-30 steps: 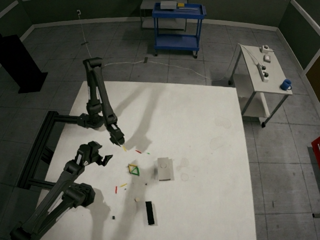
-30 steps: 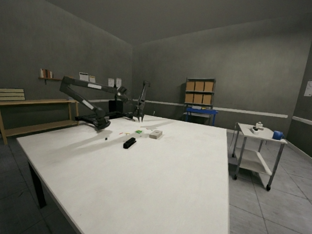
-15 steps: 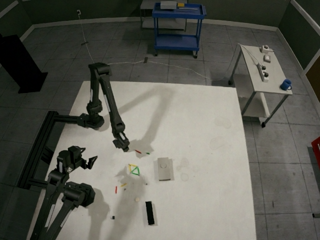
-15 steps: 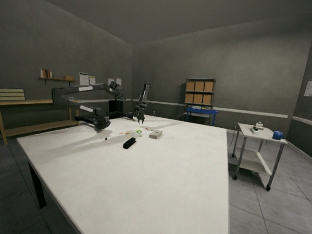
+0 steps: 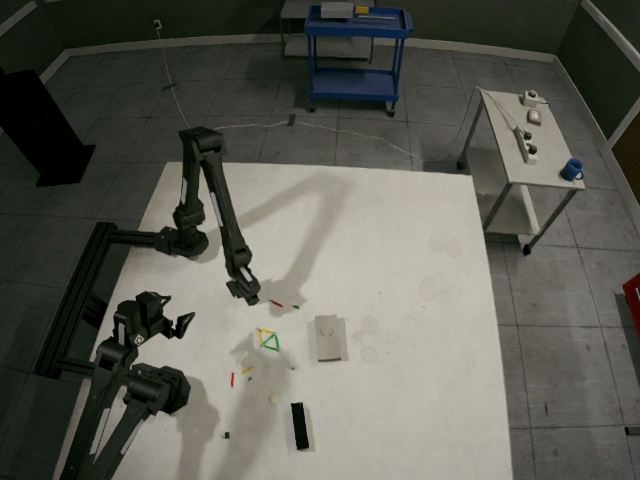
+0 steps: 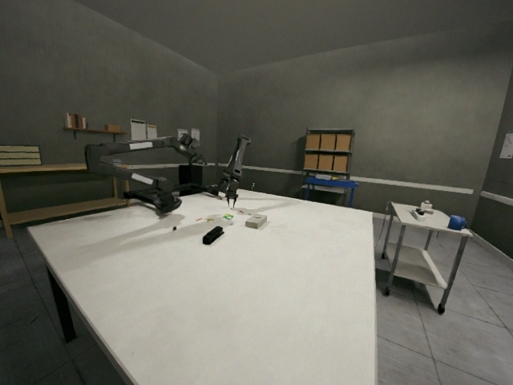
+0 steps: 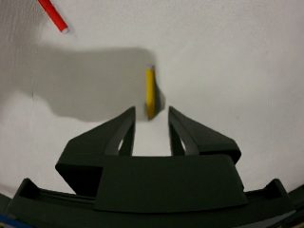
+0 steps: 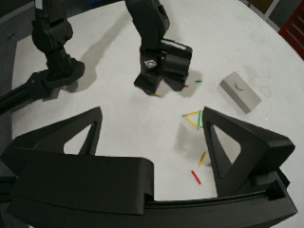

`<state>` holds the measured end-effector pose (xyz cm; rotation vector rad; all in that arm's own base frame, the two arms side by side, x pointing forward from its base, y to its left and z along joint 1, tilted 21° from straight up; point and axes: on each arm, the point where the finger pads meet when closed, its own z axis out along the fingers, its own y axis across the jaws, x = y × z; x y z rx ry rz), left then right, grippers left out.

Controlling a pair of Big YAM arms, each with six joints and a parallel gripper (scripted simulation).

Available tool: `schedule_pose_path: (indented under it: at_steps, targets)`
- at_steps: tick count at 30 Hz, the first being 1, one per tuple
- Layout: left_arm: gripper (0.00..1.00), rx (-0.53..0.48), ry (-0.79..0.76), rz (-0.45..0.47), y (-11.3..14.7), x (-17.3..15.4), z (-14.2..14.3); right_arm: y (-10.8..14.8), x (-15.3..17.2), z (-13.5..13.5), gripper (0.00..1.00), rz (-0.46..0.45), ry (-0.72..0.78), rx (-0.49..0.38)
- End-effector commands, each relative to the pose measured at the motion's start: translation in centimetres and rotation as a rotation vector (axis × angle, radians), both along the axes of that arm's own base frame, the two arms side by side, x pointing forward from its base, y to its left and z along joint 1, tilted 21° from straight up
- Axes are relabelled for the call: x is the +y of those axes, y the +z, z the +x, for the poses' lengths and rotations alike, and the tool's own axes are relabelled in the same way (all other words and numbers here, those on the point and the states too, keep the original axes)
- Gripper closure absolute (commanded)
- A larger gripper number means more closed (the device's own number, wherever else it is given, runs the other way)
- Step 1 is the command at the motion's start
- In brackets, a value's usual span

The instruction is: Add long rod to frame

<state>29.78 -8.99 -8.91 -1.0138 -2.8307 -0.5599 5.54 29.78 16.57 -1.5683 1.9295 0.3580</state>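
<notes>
The frame point(image 5: 268, 339) is a small flat shape of yellow and green rods on the white table; it also shows in the right wrist view point(image 8: 193, 120). My left gripper point(image 5: 250, 299) is lowered to the table behind the frame. In the left wrist view its fingers stand narrowed but apart, and a yellow rod point(image 7: 150, 91) lies on the table with its near end just between the fingertips, not clamped. A red rod point(image 7: 46, 3) lies further off. My right gripper point(image 5: 183, 320) point(image 8: 152, 112) is raised, wide open and empty.
A grey block point(image 5: 328, 338) lies right of the frame and a black block point(image 5: 299, 426) nearer the front. Loose rods lie about: red point(image 5: 276, 303), green point(image 5: 295, 306), red point(image 5: 232, 379), yellow point(image 5: 247, 369). A small pale ball point(image 5: 275, 398) lies near the front.
</notes>
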Motion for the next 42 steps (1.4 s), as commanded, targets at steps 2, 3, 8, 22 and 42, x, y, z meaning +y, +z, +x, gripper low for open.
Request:
schedule_pose_path:
  at_steps: [2, 3, 8, 22, 42]
  targets:
    - [0.68, -0.012, 0.003, -0.005, -0.9, 0.2, 1.1, 1.7, 0.9, 0.2, 0.00, 0.027, -0.011, 0.001]
    - [0.68, -0.012, 0.003, -0.005, -1.1, 0.3, 1.1, 1.7, 0.9, 0.2, 0.00, 0.027, -0.011, 0.001]
    - [0.68, -0.014, 0.009, -0.005, -1.2, 0.3, 1.0, 1.7, 0.9, 0.2, 0.00, 0.027, -0.011, 0.001]
    - [0.81, -0.027, 0.002, -0.012, -0.4, -0.1, 0.6, 1.7, 0.9, 0.2, 0.00, 0.027, -0.011, 0.001]
    - [1.00, -0.020, 0.000, -0.010, -0.6, -0.1, 0.6, 1.7, 0.9, 0.2, 0.00, 0.027, -0.011, 0.001]
